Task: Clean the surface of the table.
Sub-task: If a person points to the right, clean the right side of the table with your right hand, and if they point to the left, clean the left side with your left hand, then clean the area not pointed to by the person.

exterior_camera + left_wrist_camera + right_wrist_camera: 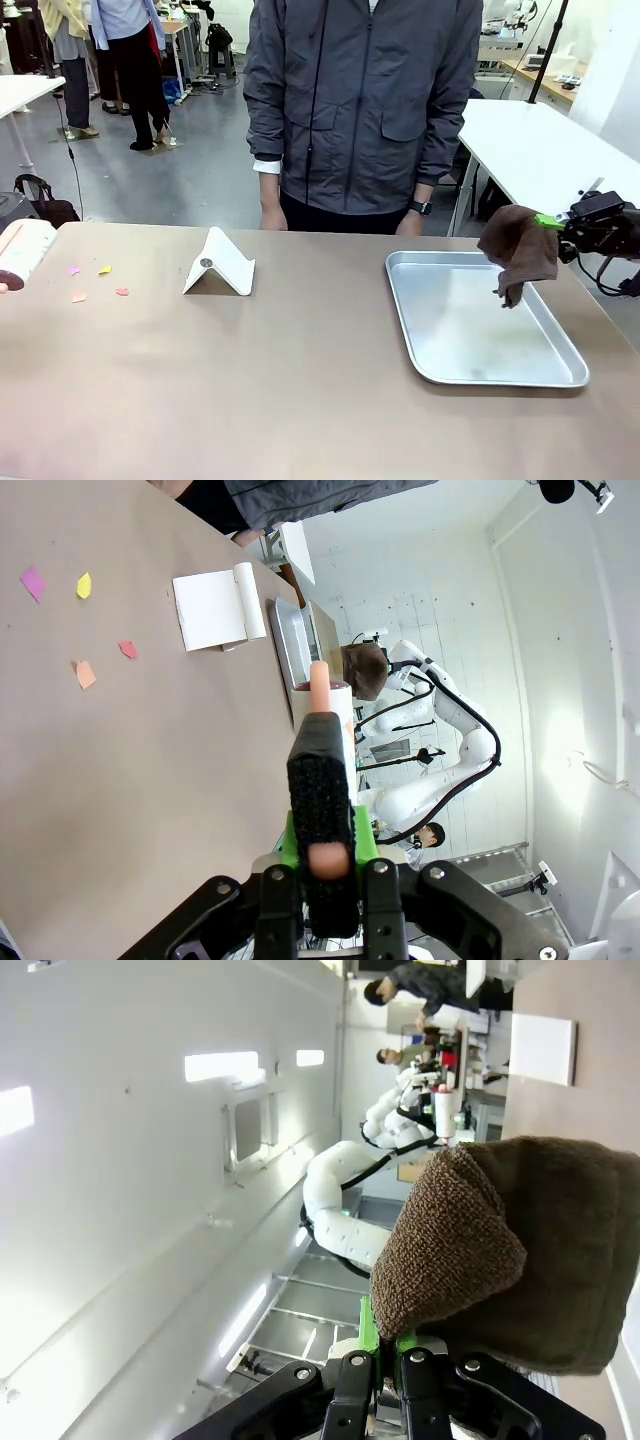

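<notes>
Right fingers (548, 221) clamp a brown cloth (520, 250) hanging over the metal tray (500, 381). Left fingers (289, 848) clamp a lint roller (22, 255) at the left edge of the taupe surface (300, 390), which spans the foreground. Risk: a dragged cloth may snag the tray rim or scatter the paper scraps (100, 270). A white folded stand (220, 265) sits between scraps and tray; a person (360, 100) stands opposite.

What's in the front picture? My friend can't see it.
The right gripper holds a brown cloth over a metal tray on a brown table. At the left lie four coloured paper scraps beside a white roller, with a folded white stand nearer the middle. A person in a grey jacket stands across the table.
</notes>
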